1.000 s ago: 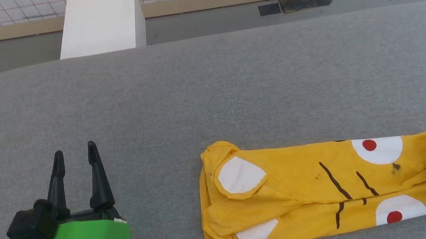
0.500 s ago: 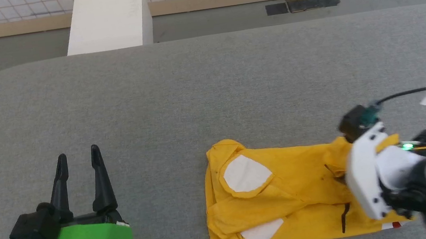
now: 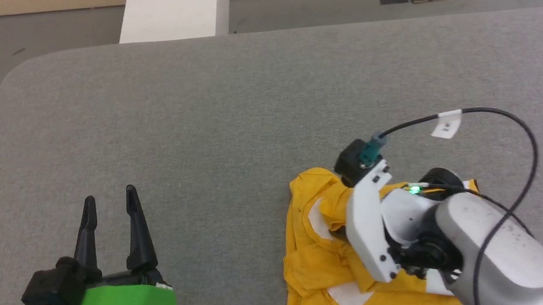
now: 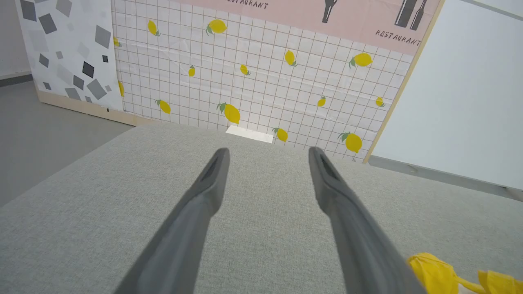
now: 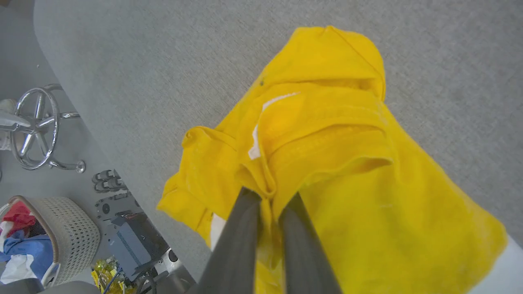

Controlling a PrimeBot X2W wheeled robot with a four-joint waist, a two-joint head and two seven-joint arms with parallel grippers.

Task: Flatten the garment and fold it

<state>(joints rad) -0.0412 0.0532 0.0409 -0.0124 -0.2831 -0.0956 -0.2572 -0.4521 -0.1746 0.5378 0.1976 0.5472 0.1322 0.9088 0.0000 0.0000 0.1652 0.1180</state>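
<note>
Garment (image 3: 314, 278): we are finding it lying bunched and doubled over itself on the near right of the table (image 3: 194, 120), close to the near edge.
Right gripper (image 5: 267, 195): its fingers are pressing together on a yellow fold of the garment, and the cloth is draping away from the pinch on both sides.
Left gripper (image 3: 110, 195): its fingers are standing spread and holding nothing, over bare table at the near left, well apart from the garment.
Step in hand: we are judging this to be the fold itself, with the pinched end being laid across the garment's left end.
Condition of the cloth: the layers are sitting wrinkled and uneven rather than flat; a white patch is showing between the folds.
Next move: we are expecting it to call for setting the pinched edge down square on the layer below, releasing it, and then smoothing the stack. The free left gripper is staying idle, not placed to pin the left end.
</note>
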